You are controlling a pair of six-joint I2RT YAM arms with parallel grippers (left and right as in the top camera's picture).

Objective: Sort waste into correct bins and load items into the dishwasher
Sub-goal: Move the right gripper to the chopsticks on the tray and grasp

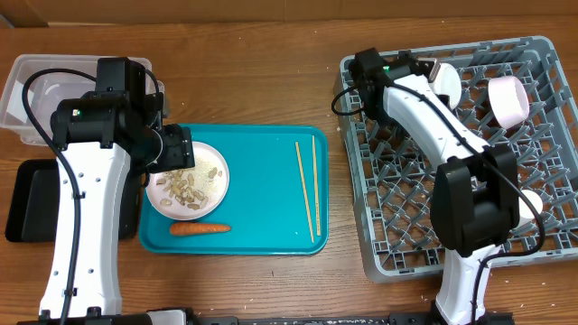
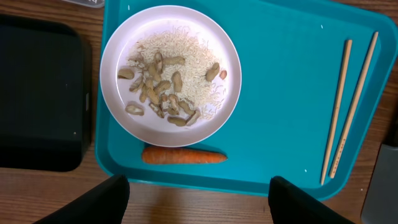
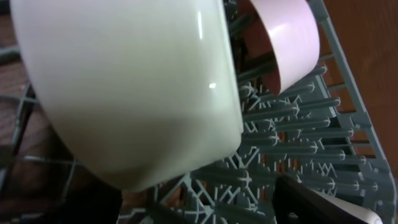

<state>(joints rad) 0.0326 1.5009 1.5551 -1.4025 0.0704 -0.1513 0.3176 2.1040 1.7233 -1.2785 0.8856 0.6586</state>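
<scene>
A white plate [image 1: 190,181] with beige scraps [image 2: 160,87] sits on the teal tray [image 1: 262,181]. An orange carrot [image 2: 184,155] lies in front of the plate, and two chopsticks [image 1: 307,190] lie to its right. My left gripper [image 2: 199,205] hovers open and empty above the plate. My right gripper [image 3: 186,208] is open at the back left of the grey rack [image 1: 406,226], right against a white bowl [image 3: 124,87]. A pink bowl [image 1: 508,99] stands on its side in the rack. A small white cup [image 1: 529,209] shows by the right arm. The snack wrapper is out of view.
The clear tub [image 1: 23,86] stands at the back left, partly under my left arm. The black tray [image 2: 40,93] lies in front of the tub, left of the teal tray. Bare wood runs along the front of the table.
</scene>
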